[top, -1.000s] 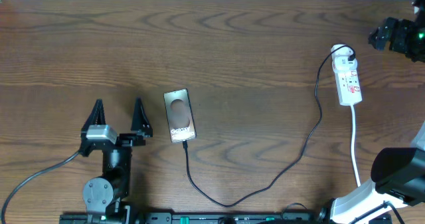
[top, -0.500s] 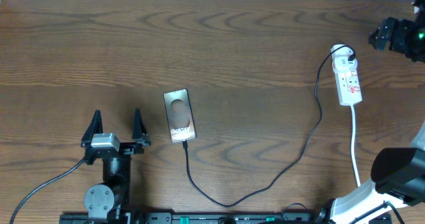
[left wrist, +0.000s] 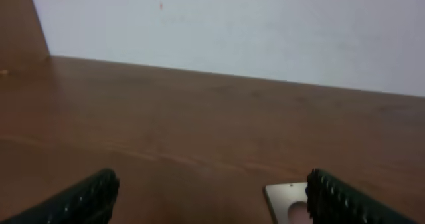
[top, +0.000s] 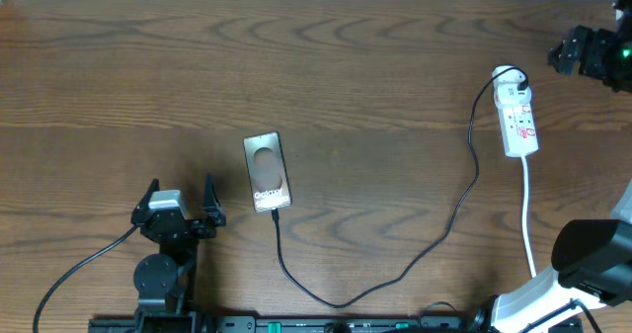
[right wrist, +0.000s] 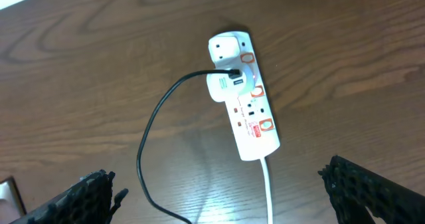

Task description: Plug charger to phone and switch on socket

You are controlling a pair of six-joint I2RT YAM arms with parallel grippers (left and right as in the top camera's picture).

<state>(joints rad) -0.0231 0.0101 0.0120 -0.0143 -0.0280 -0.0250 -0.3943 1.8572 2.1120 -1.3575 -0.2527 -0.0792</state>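
Note:
The phone [top: 267, 172] lies flat, screen up, left of the table's middle. The black charger [top: 434, 234] loops from the socket [top: 517, 119] down along the front and back up, and its tip meets the phone's near short edge. In the right wrist view the charger [right wrist: 149, 137] is plugged into a white adapter on the socket [right wrist: 242, 104]. My left gripper [top: 180, 187] stands open to the left of the phone, holding nothing. A corner of the phone [left wrist: 285, 196] shows by its right finger [left wrist: 339, 199]. My right gripper [right wrist: 219, 177] hangs open well above the socket.
The socket's white cord [top: 528, 214] runs toward the table's front right, where the right arm's white base [top: 553, 293] stands. Black robot hardware with a green light [top: 591, 54] sits at the right edge. A pale wall [left wrist: 232, 24] borders the table's far side.
My left gripper has come down toward the table, still open. Phone, charger, socket and the right arm stay as they were.

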